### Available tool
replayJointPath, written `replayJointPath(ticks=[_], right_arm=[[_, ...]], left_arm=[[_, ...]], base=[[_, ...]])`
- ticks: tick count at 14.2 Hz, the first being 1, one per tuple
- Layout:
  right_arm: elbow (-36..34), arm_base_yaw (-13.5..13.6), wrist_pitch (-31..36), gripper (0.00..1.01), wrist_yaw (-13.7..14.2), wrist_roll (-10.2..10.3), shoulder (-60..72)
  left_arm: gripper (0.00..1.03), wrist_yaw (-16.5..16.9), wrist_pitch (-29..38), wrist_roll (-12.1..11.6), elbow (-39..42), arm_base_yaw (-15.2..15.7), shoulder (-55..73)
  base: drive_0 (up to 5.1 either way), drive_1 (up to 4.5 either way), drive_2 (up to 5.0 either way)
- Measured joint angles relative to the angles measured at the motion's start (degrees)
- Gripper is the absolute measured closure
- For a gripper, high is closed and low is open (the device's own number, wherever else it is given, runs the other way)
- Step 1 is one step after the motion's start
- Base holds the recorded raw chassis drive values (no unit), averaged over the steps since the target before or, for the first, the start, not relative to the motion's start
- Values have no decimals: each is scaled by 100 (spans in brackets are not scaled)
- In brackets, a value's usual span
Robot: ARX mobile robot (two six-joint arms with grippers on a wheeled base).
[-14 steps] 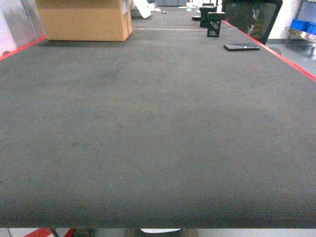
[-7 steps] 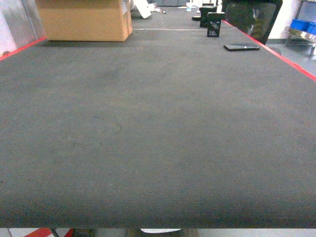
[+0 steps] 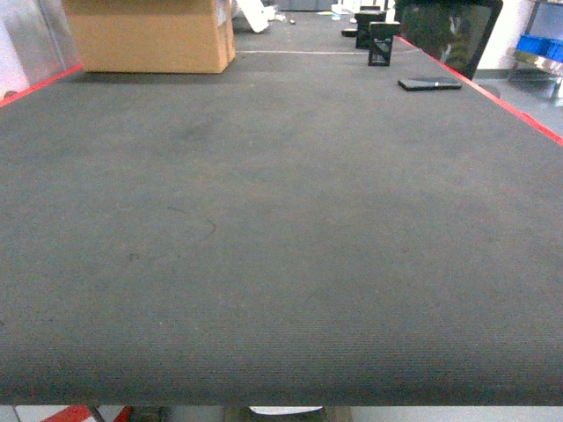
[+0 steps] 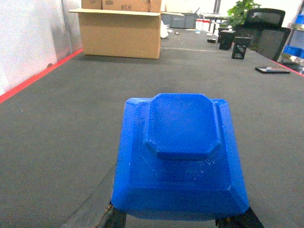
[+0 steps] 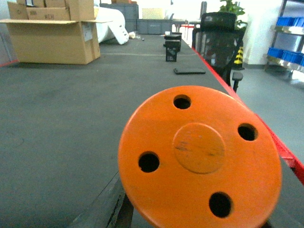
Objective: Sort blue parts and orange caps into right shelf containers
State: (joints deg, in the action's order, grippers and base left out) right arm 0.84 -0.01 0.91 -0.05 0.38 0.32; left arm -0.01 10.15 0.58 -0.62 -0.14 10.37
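The head view has hardly changed in the last second. The left gripper holds a blue part (image 4: pixel 179 154); the right holds an orange cap (image 5: pixel 199 156). Blue bins (image 3: pixel 538 44), probably the shelf containers, sit upper right, far away.

Cardboard box (image 3: pixel 149 35) far left on table (image 3: pixel 281 246); phone (image 3: pixel 430 84) far right.

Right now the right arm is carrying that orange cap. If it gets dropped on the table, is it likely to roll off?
The orange cap looks like a rigid flat plastic disc with four holes, so it would probably land flat and stay. Landing on its round edge, it could roll, and the table's red border is close. The table's ribbed mat likely adds friction against sliding.
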Motion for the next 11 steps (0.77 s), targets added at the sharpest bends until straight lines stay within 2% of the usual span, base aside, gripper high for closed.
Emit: replayJointPath(ticks=[1, 2, 11], right_arm=[[-9, 0, -177, 58, 2, 0, 0], [-9, 0, -125, 58, 2, -2, -2], [-9, 0, -127, 58, 2, 0, -2]], left_arm=[[62, -4, -210, 2, 0, -2, -162], [62, 13, -1088, 0, -2, -2, -776], [63, 0, -1058, 0, -2, -2, -990]], base=[[0, 0, 0], [0, 0, 0], [0, 0, 0]])
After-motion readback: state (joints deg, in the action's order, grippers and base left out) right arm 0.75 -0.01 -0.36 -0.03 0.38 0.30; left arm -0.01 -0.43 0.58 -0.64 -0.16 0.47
